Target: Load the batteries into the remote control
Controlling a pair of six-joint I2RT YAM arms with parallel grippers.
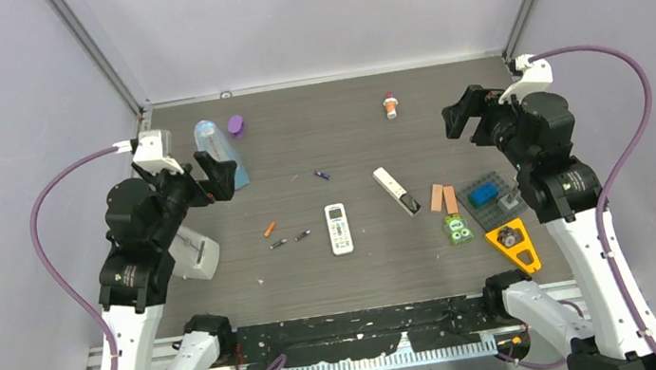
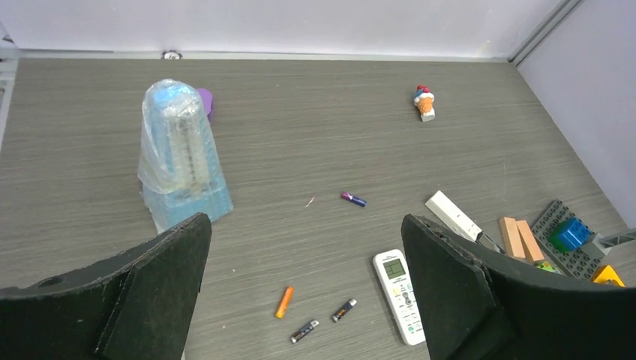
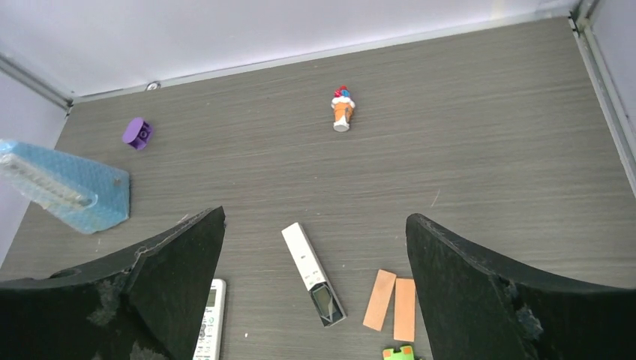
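Note:
The white remote control point(image 1: 339, 228) lies face up mid-table; it also shows in the left wrist view point(image 2: 399, 296) and partly in the right wrist view point(image 3: 210, 322). Two dark batteries point(image 1: 277, 243) point(image 1: 301, 235) and an orange battery point(image 1: 270, 229) lie left of it, also in the left wrist view point(image 2: 304, 331) point(image 2: 344, 310) point(image 2: 283, 301). A purple battery point(image 1: 322, 175) point(image 2: 353, 199) lies farther back. My left gripper point(image 1: 213, 176) is open and empty, raised at the left. My right gripper point(image 1: 465, 112) is open and empty, raised at the right.
A plain white bar with a black tip point(image 1: 397, 190) point(image 3: 313, 274) lies right of the remote. A blue wrapped pack point(image 1: 220, 153), purple piece point(image 1: 236, 125), little toy ice cream cone, clear cup point(image 1: 194, 253), two tan blocks point(image 1: 443, 198), grey plate with blue brick point(image 1: 488, 195), orange triangle point(image 1: 516, 246).

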